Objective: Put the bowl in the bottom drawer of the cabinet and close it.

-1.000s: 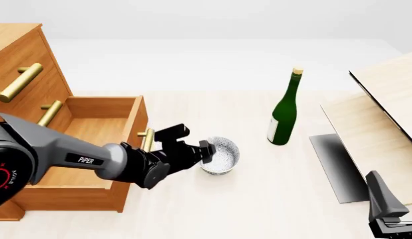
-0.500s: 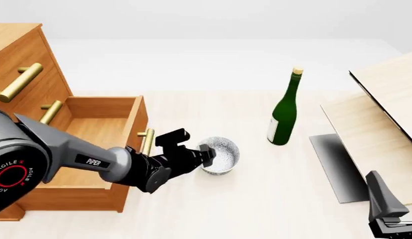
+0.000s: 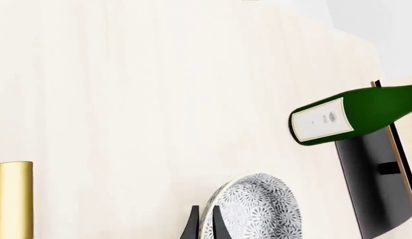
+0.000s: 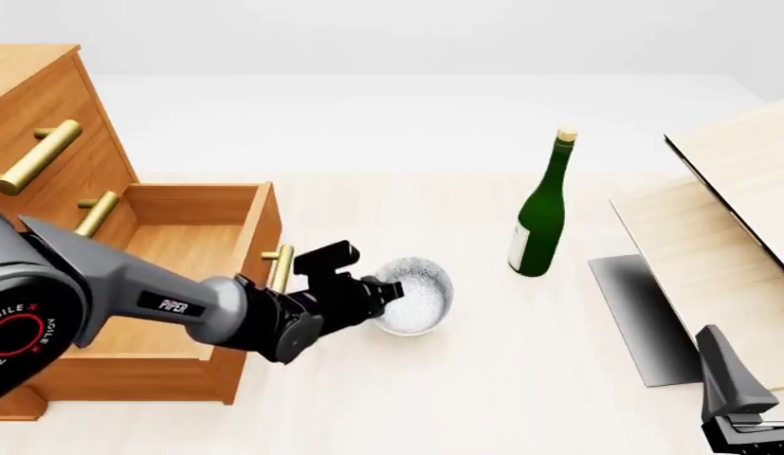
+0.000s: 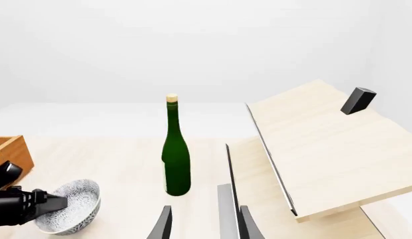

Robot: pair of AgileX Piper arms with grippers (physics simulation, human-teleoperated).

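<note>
- While my left pincer (image 4: 389, 290) pinches only the near rim of the bowl (image 4: 414, 296), I judge the main risk to be a slip: a thin edge grip on a deep round bowl could let it pivot or drop on the way to the drawer.
- That bowl already looks tilted in the right wrist view (image 5: 71, 214), its mouth turned up and toward the right of that frame, so a quick swing could worsen the lean.
- A second hazard is the bottom drawer (image 4: 176, 284) itself, open at the left of the front view. Its front panel and brass handle (image 4: 279, 268) sit just beside the pincer, and carrying the bowl too low could knock it against that panel.
- As for position, the bowl sits at centre frame in the front view, just right of the left pincer, whose fingers (image 3: 217, 226) are clenched on its rim with the wall between them.
- I cannot tell from these views whether the bowl touches the table (image 4: 493, 379) or hangs just clear of it.
- Well to the right of the bowl stands the green bottle (image 4: 541, 214), upright and out of the path toward the drawer.
- My right pincer (image 5: 202, 224) idles at lower right with its fingers apart, grasping nothing.
</note>
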